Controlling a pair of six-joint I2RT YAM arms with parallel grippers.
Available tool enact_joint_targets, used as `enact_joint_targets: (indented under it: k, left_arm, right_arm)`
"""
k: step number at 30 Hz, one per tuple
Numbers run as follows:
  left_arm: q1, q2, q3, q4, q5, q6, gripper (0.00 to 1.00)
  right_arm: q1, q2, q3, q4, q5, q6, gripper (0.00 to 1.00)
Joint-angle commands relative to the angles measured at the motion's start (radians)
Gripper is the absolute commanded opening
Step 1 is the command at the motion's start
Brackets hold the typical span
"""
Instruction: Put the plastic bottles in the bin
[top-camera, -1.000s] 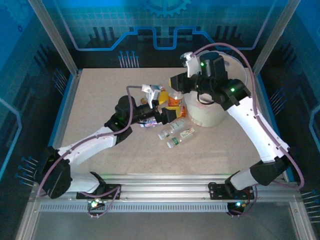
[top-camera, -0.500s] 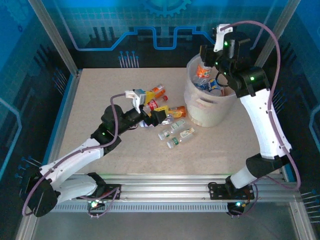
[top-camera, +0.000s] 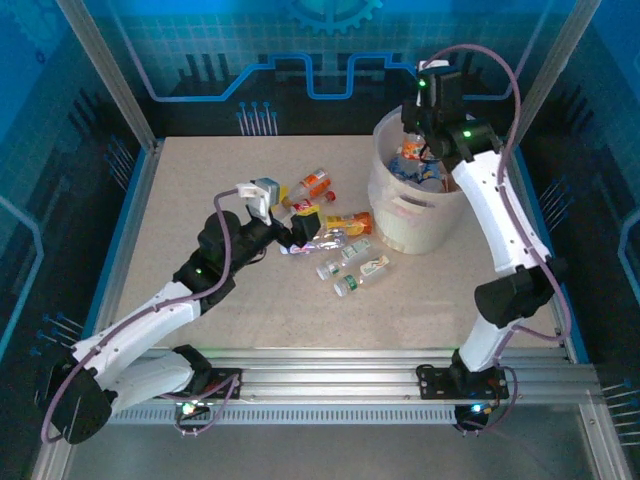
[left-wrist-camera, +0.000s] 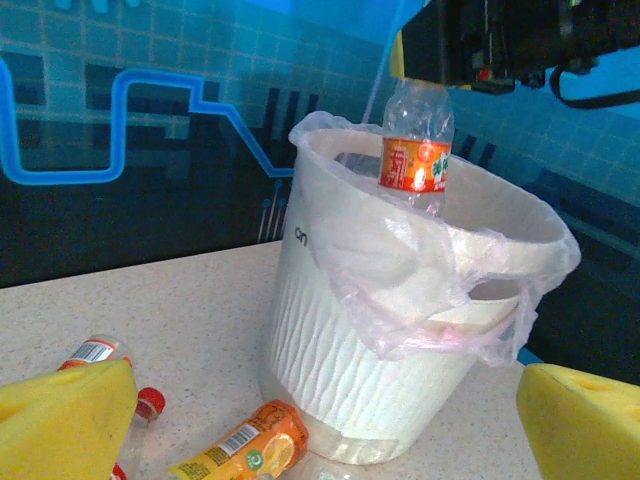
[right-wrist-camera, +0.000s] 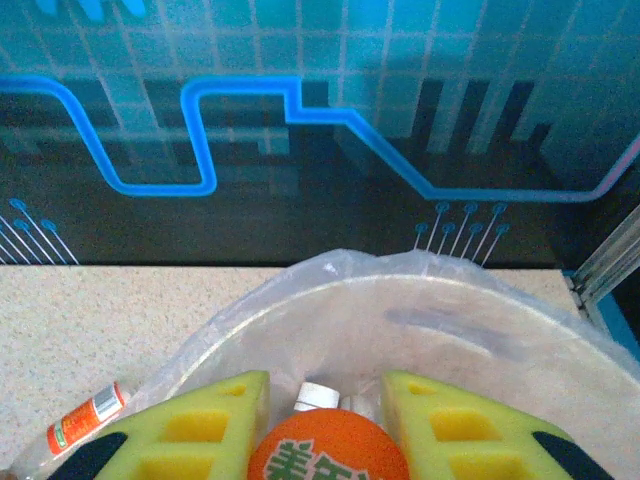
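Nearest me, my left gripper (top-camera: 288, 228) is hovering high over the table with its fingers spread wide and nothing between them. It's sitting at the edge of the loose bottles (top-camera: 345, 268): two green-capped ones closest to my bases, then an orange bottle (left-wrist-camera: 245, 452) lying on its side just beside the foot of the bin (top-camera: 398, 228).

I'm judging that one the next pick. To take it well I should be closing across its width, not its length, and keeping my fingers off the bin wall.

Further out, the bin itself is standing upright with a thin liner (left-wrist-camera: 425, 300) drooping loose over the rim, and several bottles are already lying inside.

Farthest, my right gripper (right-wrist-camera: 322, 392) is hanging over the bin's mouth, clamped on the held bottle (left-wrist-camera: 415, 130), with its orange label sitting between my yellow fingers (right-wrist-camera: 205, 425). From the left wrist view the bottle is hanging upright, its lower end looking to be over the opening rather than the rim.

This is the drop. I'm wanting it centred over the opening, clear of that slack liner, and low enough that it isn't bouncing back out. Then I'm opening both fingers together so it falls straight, not tipped towards the edge.
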Motion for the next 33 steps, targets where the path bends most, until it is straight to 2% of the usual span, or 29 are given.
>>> enact_joint_targets:
  k: [1,8,13,25,33]
  left_arm:
    - [0.014,-0.026,-0.014,-0.013,-0.031,-0.011,0.99]
    - [0.031,-0.027,-0.011,-0.039,-0.043,-0.035,0.99]
    - [0.038,-0.029,-0.011,-0.05,-0.044,-0.044,0.99]
    - [0.045,-0.021,-0.005,-0.068,-0.048,-0.053,0.99]
    - [0.045,-0.019,-0.004,-0.076,-0.052,-0.053,0.99]
  right_arm:
    - [-0.016,0.035,0.037,-0.003,-0.02,0.057,0.08]
    - [-0.03,0.104,0.064,-0.113,-0.045,0.194,0.07]
    - [-0.044,0.112,0.008,-0.133,-0.08,0.259,0.07]
    - [-0.074,0.144,-0.097,-0.12,-0.183,0.3,0.1]
    - [-0.084,0.195,-0.099,-0.152,-0.182,0.291,0.14]
